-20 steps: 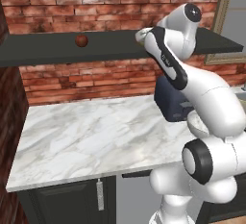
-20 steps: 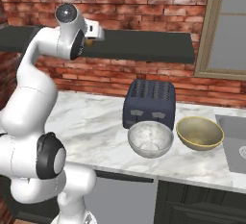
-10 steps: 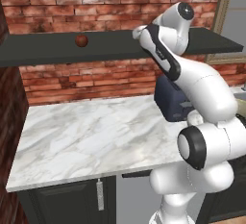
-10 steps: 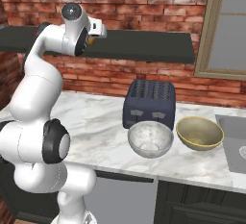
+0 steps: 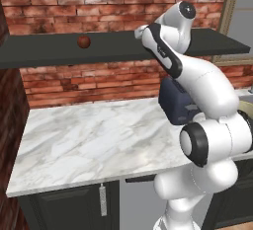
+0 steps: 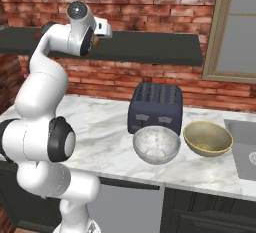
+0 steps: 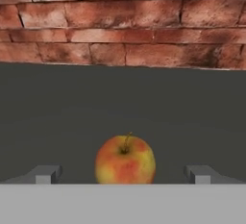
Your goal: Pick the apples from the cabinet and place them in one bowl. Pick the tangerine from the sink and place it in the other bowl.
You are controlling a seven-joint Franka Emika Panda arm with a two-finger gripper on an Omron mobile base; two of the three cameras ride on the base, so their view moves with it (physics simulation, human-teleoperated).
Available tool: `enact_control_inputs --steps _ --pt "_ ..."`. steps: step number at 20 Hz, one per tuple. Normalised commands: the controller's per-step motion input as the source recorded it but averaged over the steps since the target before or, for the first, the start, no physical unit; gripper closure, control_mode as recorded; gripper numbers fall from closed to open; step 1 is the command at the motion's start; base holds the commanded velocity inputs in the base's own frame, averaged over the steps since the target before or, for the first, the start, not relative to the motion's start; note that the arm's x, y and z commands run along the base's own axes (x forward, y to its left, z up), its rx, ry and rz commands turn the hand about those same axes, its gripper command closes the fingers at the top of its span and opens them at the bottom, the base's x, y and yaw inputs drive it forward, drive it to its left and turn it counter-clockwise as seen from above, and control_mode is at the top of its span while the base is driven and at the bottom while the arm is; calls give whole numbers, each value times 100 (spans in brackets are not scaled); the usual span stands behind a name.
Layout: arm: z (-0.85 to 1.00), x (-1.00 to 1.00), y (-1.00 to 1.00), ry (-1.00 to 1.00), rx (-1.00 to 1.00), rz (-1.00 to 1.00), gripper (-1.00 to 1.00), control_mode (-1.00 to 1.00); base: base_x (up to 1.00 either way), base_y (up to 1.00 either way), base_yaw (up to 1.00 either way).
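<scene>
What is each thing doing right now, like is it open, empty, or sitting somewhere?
gripper: open, jaws either side of the yellow-orange apple.
yellow-orange apple: on the shelf, not held.
dark red apple: on the shelf, untouched.
pale bowl: empty.
tan bowl: empty.

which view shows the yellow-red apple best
The hand view: the yellow-red apple sits whole on the dark shelf, centred between the open claw tips. In the right base view a sliver of orange peeks beside the robot's wrist. In the left base view the arm covers that spot.
</scene>
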Motion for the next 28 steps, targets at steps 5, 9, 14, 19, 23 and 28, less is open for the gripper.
enact_control_inputs --steps 5,9,14,19,23,28 --pt "-21 7 0 0 0 0 -100 -100 0 0 0" --pt "-22 4 0 0 0 0 -100 -100 0 0 0" --pt "-4 19 1 0 0 0 -100 -100 0 0 0" --pt "0 26 5 0 0 0 -100 -100 0 0 0" --pt "0 1 0 0 0 0 -100 -100 0 0 0" --pt "0 0 0 0 0 0 -100 -100 0 0 0"
